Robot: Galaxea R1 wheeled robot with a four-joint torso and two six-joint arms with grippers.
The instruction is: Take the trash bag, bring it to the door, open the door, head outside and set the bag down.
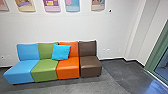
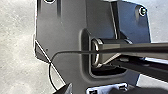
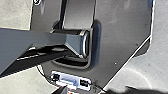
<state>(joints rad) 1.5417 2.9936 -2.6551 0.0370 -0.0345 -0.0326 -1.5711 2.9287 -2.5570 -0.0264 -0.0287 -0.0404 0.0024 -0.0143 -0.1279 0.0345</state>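
Trash bag: can't confirm its location, nor its place relative to the fingers. Dark ragged-edged shape (image 3: 150,92) at the right wrist view's border could be it, too cropped to call. Fingers, left and right: can't tell if apart, together or clamped on anything. Pickup unverified. Robot's indoors, facing a blue, green, orange and brown padded seat row (image 1: 68,67); green-framed glass panel (image 1: 156,56) is likely door or window. Going outside and set-down still to do. Colourful wall posters (image 1: 52,5): no brand or text readable.
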